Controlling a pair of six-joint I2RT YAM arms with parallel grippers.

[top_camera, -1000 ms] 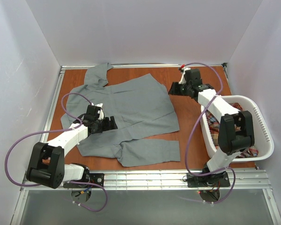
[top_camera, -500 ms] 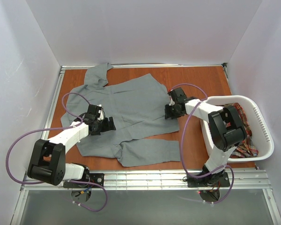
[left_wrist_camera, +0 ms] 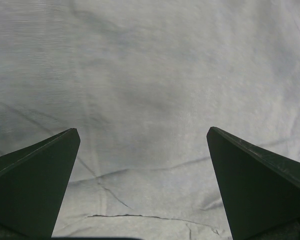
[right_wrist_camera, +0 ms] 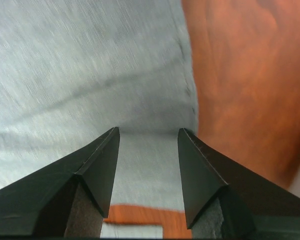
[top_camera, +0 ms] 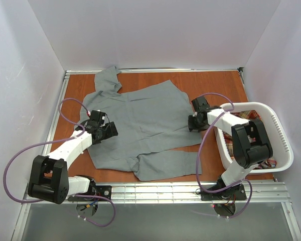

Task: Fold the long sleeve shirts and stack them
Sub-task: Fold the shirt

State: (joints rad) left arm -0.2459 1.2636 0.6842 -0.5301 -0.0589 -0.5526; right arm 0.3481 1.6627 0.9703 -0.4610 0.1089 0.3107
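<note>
We see the grey shirt (top_camera: 140, 123) lying flat in the middle of the table (top_camera: 215, 85), with one part reaching the far edge. The left gripper (top_camera: 107, 131) is over the shirt's left side, its fingers wide apart. The right gripper (top_camera: 192, 123) is at the shirt's right edge, fingers (right_wrist_camera: 100, 165) a little apart with cloth showing between them. The plaid shirt (top_camera: 234, 142) sits in the white laundry basket (top_camera: 289, 155) by the table's right edge.
</note>
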